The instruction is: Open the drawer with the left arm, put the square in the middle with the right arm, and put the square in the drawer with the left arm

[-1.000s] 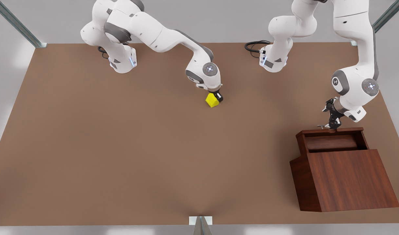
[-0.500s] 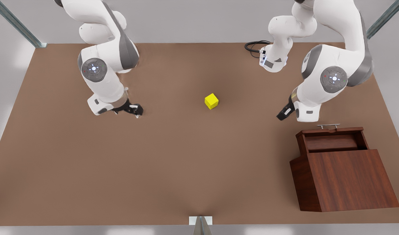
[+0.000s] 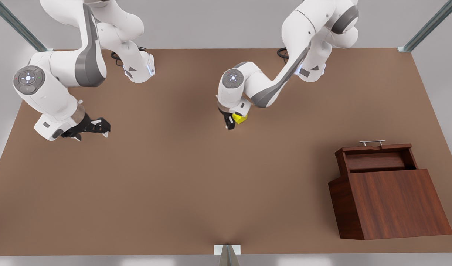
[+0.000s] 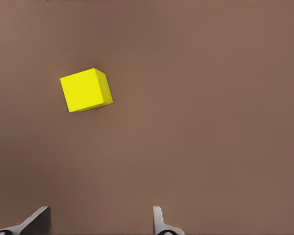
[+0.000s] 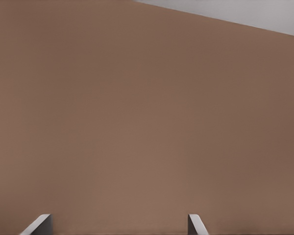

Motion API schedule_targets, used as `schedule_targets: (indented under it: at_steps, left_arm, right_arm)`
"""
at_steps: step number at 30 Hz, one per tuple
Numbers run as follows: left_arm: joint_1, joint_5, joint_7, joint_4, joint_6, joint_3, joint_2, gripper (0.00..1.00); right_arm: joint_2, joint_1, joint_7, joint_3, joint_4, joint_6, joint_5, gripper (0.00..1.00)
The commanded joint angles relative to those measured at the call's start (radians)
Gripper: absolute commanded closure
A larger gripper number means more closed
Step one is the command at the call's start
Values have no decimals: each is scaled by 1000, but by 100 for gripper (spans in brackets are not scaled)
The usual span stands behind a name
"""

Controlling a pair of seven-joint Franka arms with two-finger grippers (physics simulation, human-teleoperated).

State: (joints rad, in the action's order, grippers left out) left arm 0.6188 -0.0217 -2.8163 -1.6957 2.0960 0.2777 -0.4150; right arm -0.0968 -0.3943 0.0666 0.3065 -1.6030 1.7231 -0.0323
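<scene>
1. Left gripper (image 3: 230, 123) spread, low over tabletop (image 3: 181, 177) centre, just beside yellow cube (image 3: 240, 118), not gripping.
2. Right gripper (image 3: 102, 127) spread, empty, waiting at the front view's left.
3. Drawer (image 3: 375, 157) pulled open, at the front view's right.

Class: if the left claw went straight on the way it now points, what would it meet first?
Probably the square: the left claw, open and pointing down, hangs right beside it. Depth is unclear; it may meet the tabletop alongside instead.

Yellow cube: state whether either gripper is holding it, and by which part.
Nothing is held. The yellow cube sits free on the table; the left gripper hovers open above it, while the right gripper waits open at the front view's left.
</scene>
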Motion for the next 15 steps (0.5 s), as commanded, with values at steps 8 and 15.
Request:
schedule_targets:
  at_steps: [8, 15]
  left_arm:
    - [45, 0, -175, -303, 239, -28, 91, 0]
    - [52, 6, -330, -437, 328, -43, 125, 0]
  right_arm:
    - [0, 3, -1, -1, 0, 0, 2, 0]
    - [-3, 8, -2, 0, 1, 9, 29, 0]
